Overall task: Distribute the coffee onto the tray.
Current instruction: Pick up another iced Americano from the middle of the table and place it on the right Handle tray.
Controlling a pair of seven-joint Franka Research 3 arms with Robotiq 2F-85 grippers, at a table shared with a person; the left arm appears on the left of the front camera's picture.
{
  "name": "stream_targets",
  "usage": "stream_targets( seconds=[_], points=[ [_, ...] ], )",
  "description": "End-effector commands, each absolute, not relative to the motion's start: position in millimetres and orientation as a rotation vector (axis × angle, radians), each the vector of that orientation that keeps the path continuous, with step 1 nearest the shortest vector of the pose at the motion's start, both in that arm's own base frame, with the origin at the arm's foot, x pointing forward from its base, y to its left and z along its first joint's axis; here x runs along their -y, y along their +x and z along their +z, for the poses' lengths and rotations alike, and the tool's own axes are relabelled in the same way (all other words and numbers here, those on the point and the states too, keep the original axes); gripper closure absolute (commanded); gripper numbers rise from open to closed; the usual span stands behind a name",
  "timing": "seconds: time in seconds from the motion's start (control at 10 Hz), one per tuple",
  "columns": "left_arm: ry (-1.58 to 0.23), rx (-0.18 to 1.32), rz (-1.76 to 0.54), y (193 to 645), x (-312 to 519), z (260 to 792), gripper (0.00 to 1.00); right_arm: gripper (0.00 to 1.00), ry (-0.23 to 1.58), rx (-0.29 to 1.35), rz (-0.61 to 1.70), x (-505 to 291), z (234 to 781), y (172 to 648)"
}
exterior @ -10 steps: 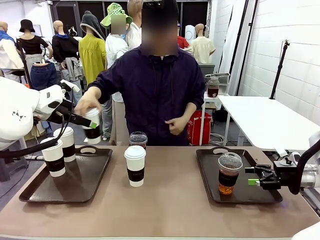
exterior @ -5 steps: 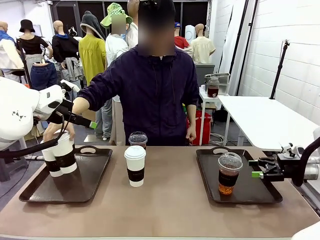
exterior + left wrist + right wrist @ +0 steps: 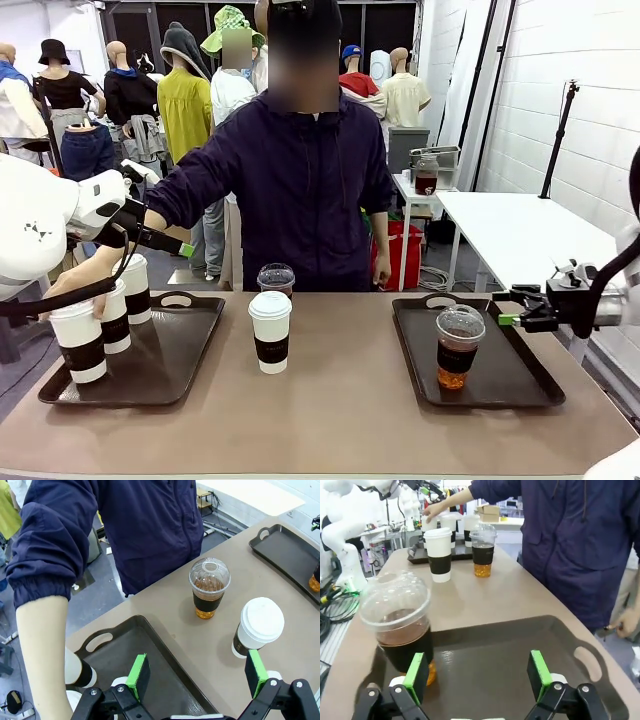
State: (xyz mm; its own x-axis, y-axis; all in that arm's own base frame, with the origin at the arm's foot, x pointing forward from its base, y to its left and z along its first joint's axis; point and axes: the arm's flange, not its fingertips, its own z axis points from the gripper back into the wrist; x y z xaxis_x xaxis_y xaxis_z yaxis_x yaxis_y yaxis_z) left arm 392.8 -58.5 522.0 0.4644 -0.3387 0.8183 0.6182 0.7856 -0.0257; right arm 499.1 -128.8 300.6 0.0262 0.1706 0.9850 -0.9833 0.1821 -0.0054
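Three white lidded coffee cups with dark sleeves stand on the left tray point(image 3: 170, 365). The person's hand point(image 3: 68, 288) rests on the front one point(image 3: 79, 343); the others point(image 3: 114, 316) point(image 3: 136, 288) stand behind it. A white cup point(image 3: 270, 331) point(image 3: 258, 626) and a clear dome-lidded cup point(image 3: 276, 279) point(image 3: 209, 588) stand on the table's middle. Another clear cup point(image 3: 458, 347) point(image 3: 401, 626) sits on the right tray point(image 3: 510, 375). My left gripper point(image 3: 180, 247) point(image 3: 197, 672) hangs open and empty above the left tray point(image 3: 127, 647). My right gripper point(image 3: 512, 319) point(image 3: 477, 675) is open, right of the clear cup.
The person stands at the far edge, one arm point(image 3: 42, 640) reaching down over the left tray, the other hand point(image 3: 380, 270) hanging by the side. A white side table point(image 3: 530, 240) stands at the right, beyond the brown table top point(image 3: 340, 410).
The person carried a white cup from the back of the left tray to its front left corner. My right gripper moved upward and toward the table's far edge.
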Motion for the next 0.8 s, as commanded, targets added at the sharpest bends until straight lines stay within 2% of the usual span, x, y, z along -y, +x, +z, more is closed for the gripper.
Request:
stream_targets(
  seconds=[0.0, 0.4, 0.7],
  points=[
    [-0.343, 0.91, -0.601, 392.6, 57.6, 521.8, 0.0, 0.0, 1.006, 1.17, 1.15, 117.9, 285.2, 530.2],
    [-0.343, 0.91, -0.601, 392.6, 57.6, 521.8, 0.0, 0.0, 1.018, 1.122, 1.164, 84.9, 280.1, 566.8],
    [-0.343, 0.91, -0.601, 392.6, 57.6, 521.8, 0.0, 0.0, 1.027, 1.141, 1.184, 83.8, 276.6, 558.8]
  ],
)
